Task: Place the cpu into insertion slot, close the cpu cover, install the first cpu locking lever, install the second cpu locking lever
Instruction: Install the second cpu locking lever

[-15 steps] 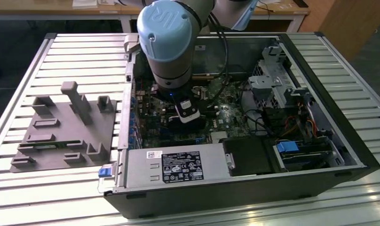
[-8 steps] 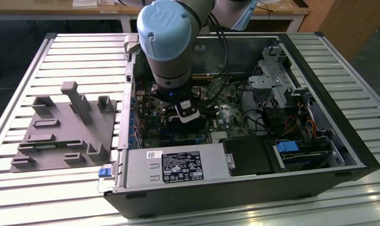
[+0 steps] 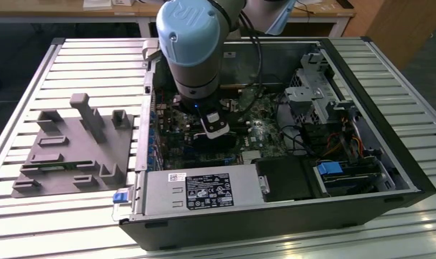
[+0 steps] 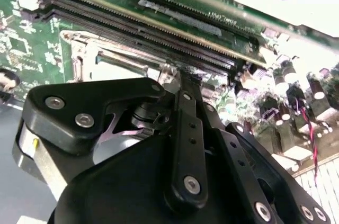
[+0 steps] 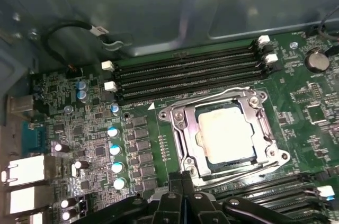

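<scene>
1. My pincer is down inside the open computer case, just above the green motherboard, with my blue-grey arm rising out of the case.
2. In both wrist views my black fingers come together at the tips, pressed shut with nothing pinched between them.
3. In the first wrist view the cpu lies flat in the insertion slot, its pale metal top showing.
4. The cpu cover lies down around the chip, framing it, and thin wire levers run along the socket's sides; I cannot tell whether they are latched.
5. My fingertips sit right at the socket's edge, beside the long black memory slots.
6. The case lies on its side on a slatted metal worktop, near the worktop's middle.
7. A grey fixture block with upright pegs stands toward the worktop's edge on the exterior view's left.
8. Beyond the worktop's far edge stand a pale table and a wooden panel.
</scene>
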`<move>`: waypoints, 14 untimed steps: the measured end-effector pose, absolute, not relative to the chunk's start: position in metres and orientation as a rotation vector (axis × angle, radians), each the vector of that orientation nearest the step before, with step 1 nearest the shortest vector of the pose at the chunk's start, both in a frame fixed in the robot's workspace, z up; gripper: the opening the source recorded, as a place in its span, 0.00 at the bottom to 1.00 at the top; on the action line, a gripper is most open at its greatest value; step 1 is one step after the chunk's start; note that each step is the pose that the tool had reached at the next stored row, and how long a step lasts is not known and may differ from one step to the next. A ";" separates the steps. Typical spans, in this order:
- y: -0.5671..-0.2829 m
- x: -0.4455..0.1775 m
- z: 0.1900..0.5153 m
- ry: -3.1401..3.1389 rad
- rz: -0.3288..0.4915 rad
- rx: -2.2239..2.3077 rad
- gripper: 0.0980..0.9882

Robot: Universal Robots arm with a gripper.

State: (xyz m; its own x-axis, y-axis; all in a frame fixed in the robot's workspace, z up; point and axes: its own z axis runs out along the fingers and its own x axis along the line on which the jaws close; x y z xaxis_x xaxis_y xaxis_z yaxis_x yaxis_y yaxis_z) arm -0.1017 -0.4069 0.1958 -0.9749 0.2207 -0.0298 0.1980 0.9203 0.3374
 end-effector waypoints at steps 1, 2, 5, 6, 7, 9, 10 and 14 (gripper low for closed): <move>-0.407 -0.102 0.198 3.012 0.519 0.329 0.00; -0.407 -0.102 0.201 3.013 0.518 0.329 0.00; -0.407 -0.102 0.206 3.013 0.515 0.329 0.00; -0.407 -0.101 0.207 3.013 0.509 0.328 0.00; -0.407 -0.100 0.208 3.014 0.502 0.329 0.00; -0.407 -0.096 0.209 3.017 0.489 0.330 0.00; -0.407 -0.094 0.209 3.018 0.480 0.331 0.00; -0.407 -0.086 0.210 3.021 0.460 0.337 0.00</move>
